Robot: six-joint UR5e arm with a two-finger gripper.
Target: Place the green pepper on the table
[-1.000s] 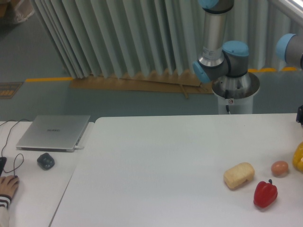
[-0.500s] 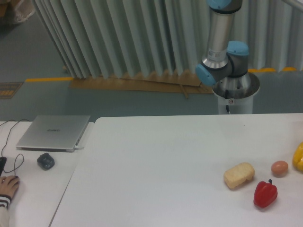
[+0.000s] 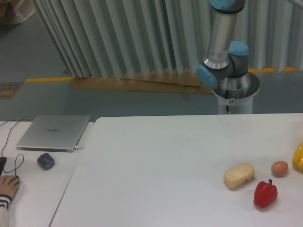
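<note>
No green pepper shows anywhere; judging by the red pepper [image 3: 265, 194], it would be light, firm and slick, best pinched across its lobes. Behind the red pepper lie a bread roll [image 3: 239, 175] and an egg [image 3: 280, 168] on the bench [image 3: 156, 165]. Only the arm's base and upright link [image 3: 222, 42] behind the bench show; the jaws are out of frame.

We see the table [image 3: 156, 161] carrying, near its right end, a bread roll [image 3: 239, 175] with an egg [image 3: 280, 168] to its right, a pepper [image 3: 265, 194] in front between them and another pepper [image 3: 298, 157] at the edge, while a laptop [image 3: 53, 132] lies on the desk [image 3: 33, 189] to the left.
</note>
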